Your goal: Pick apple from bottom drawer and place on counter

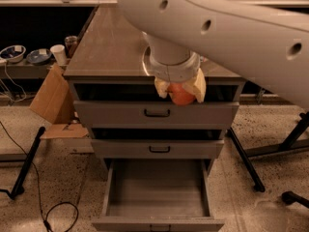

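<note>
At 12 o'clock from the one open bottom drawer, one gripper clamps one apple before two closed upper drawers.

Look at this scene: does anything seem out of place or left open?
The bottom drawer hangs open and empty. A cardboard sheet leans askew against the left side of the cabinet. The gripper, at the front edge of the counter, is shut on the apple, as expected.
</note>
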Motion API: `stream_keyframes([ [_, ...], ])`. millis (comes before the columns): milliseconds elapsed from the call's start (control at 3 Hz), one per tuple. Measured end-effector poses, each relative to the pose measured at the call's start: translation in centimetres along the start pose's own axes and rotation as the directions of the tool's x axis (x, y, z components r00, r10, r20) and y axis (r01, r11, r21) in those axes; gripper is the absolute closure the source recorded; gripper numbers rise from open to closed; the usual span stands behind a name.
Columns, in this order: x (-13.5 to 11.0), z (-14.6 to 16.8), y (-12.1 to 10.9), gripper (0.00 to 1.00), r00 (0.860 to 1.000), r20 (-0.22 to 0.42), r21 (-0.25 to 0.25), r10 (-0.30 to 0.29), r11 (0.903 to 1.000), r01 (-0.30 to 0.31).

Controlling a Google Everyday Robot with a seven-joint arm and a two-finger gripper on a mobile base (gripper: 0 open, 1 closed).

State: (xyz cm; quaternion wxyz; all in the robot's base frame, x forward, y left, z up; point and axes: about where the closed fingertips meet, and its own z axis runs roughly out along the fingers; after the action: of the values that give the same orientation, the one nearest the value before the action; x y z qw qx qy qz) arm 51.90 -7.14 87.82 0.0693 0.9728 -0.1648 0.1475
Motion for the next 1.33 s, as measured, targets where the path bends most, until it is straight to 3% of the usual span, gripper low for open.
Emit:
stream_keyframes([
  [333,1.3,-3.0,-2.2,1.00,0.997,-0.073,0.066,-0.022,0.9974,0.027],
  [667,2.3,-4.2,-4.1,1.00,0.994,-0.103,0.173,-0.048,0.9828,0.065],
  [1000,3.7,-4.1,-5.7,1.00,0.993,-0.103,0.315,-0.062,0.9446,0.091],
  [1333,5.3,-3.8,-7.0,1.00,0.994,-0.093,0.455,-0.052,0.8861,0.089],
])
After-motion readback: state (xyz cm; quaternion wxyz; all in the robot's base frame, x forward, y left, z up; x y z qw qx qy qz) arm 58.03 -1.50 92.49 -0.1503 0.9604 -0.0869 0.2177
